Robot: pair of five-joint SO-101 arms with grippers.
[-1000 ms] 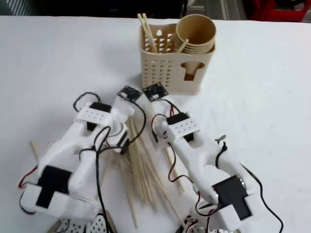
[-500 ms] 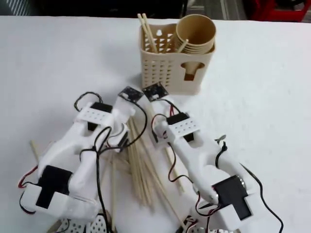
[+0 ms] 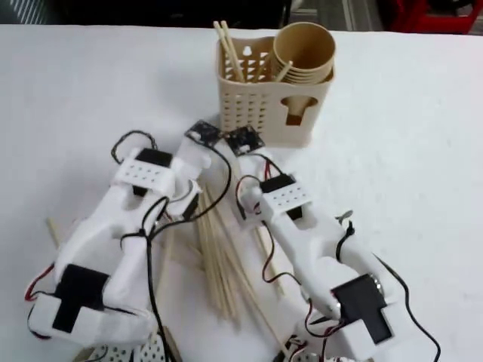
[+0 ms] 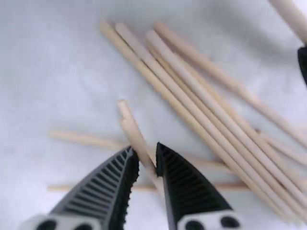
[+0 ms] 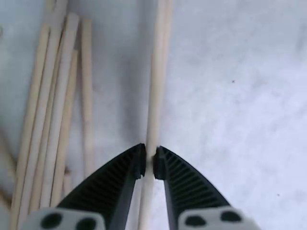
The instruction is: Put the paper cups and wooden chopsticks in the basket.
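A: What's on the bench?

B: A cream basket stands upright at the far side. A stack of paper cups sits in one compartment. A few standing chopsticks poke out of the compartment beside it.

A: So how far along is it?

B: The cups look done, I'd judge. The sticks are maybe a quarter in. A pile of loose chopsticks lies flat on the bench btwn the two arms, on the near side of the basket, w/ a few strays around it.

A: And the arms?

B: Both are low over the pile. The left arm's fingers are closed to a thin gap and pinch the left-held chopstick near one end. I can't tell if it's lifted. The right arm's fingers are also nearly closed, clamped on the right-held chopstick, which lies apart from the pile. It's poss. two sticks side by side.

A: What's left?

B: Carrying those two over, then the rest of the pile.
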